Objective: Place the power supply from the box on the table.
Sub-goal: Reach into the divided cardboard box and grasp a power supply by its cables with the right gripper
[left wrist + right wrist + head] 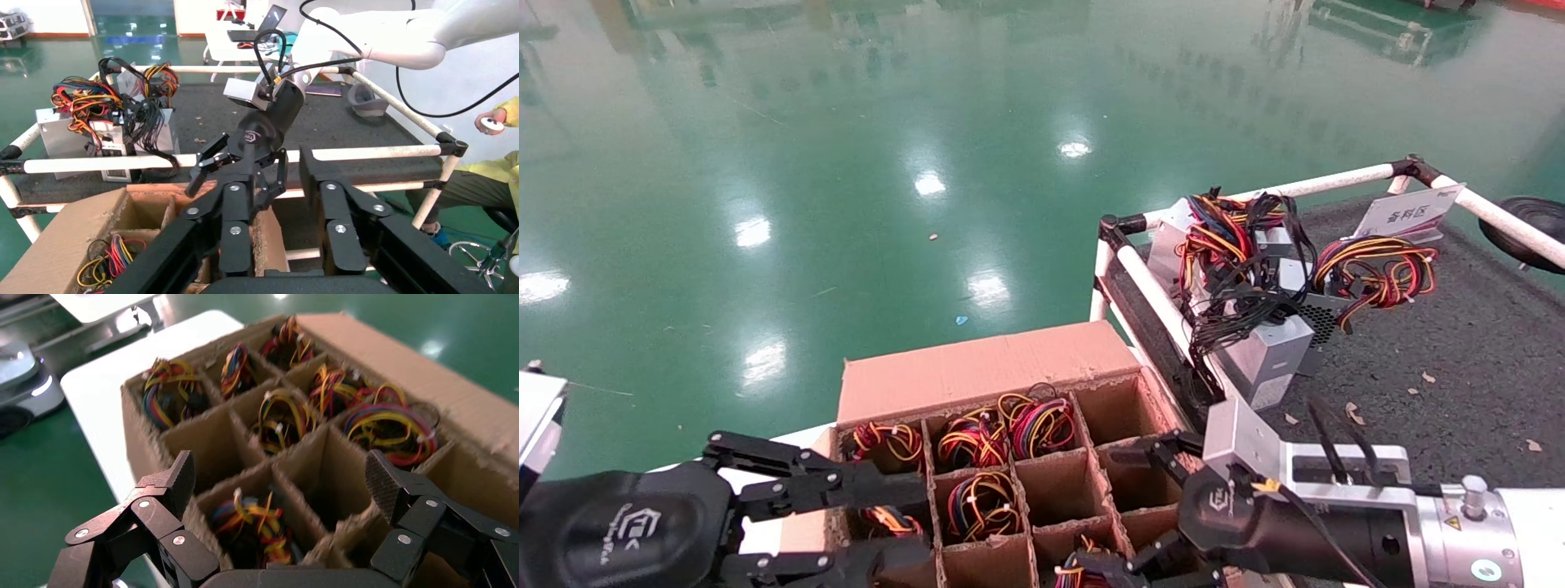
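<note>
Brown box [977, 371], wires [1042, 425] in its cells red/yellow/blue. Dark grey rough worktop [1483, 359], white rails [1156, 298] with black joints. Grey units [1267, 355]. Glossy green floor [846, 163].

White sign card [1408, 214] on table, print in Chinese characters, no other legible text

You get bright, even overhead light here. The glossy green floor [846, 163] throws back rows of white ceiling-lamp reflections, the strongest glare in the head view. The table [1483, 343] is matte and dark, with only soft, short shadows under the units standing on it. In the right wrist view, the box [392, 361] is sharp near its middle and softens toward the far edge, and the cells are dim at their bottoms. The left wrist view has blown-out white at the windows behind, and straight rails bend slightly near its borders.
</note>
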